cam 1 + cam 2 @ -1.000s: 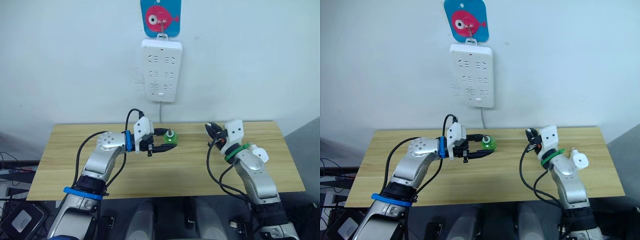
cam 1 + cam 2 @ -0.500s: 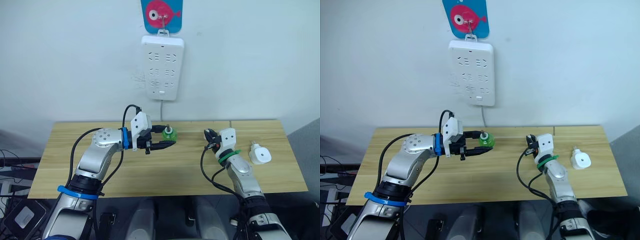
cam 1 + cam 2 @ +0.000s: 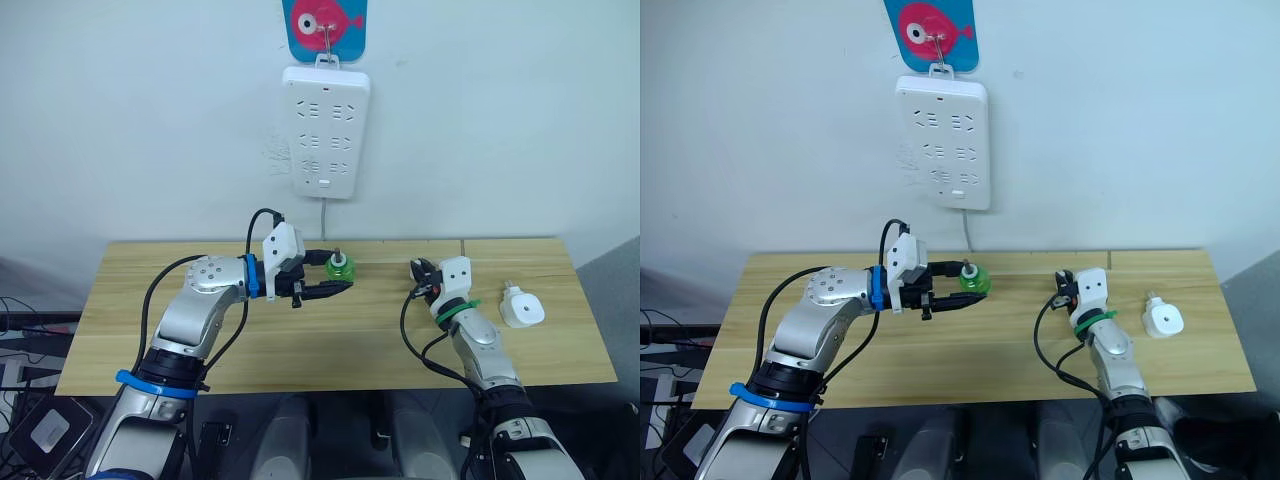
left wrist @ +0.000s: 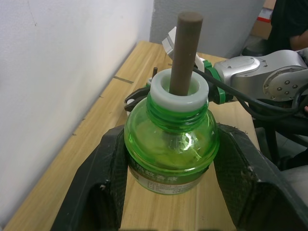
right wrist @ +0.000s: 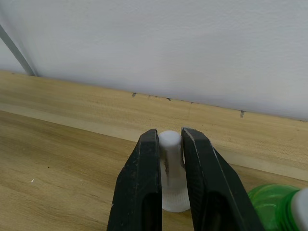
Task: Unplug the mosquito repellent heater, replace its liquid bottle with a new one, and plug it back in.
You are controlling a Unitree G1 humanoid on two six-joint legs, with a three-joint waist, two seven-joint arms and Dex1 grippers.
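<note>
Mosquito repellent heater is lying unplugged on the wooden desk toward the 3 o'clock edge, its round-holed face turned up and its plug end pointing roughly to 11 o'clock, toward the wall. It is sitting well apart from the white power strip, which is hanging on the wall at 12 o'clock beneath a blue hook plate with a pink fish.

A green bottle is standing upright in the left gripper, its long axis vertical and its brown wick rod pointing straight up out of a white collar. The gripper's two black fingers are pressing against the bottle's sides, holding it well above the desk near the centre, toward the back edge.

At about 3 o'clock from that bottle, the right gripper is pinching a small white cap between its narrowly set fingers, the cap standing upright with its rounded top uppermost, close over the desk surface near the wall. A green shape is showing at the corner of the right wrist view, just beside the cap; what it is cannot be told.
</note>
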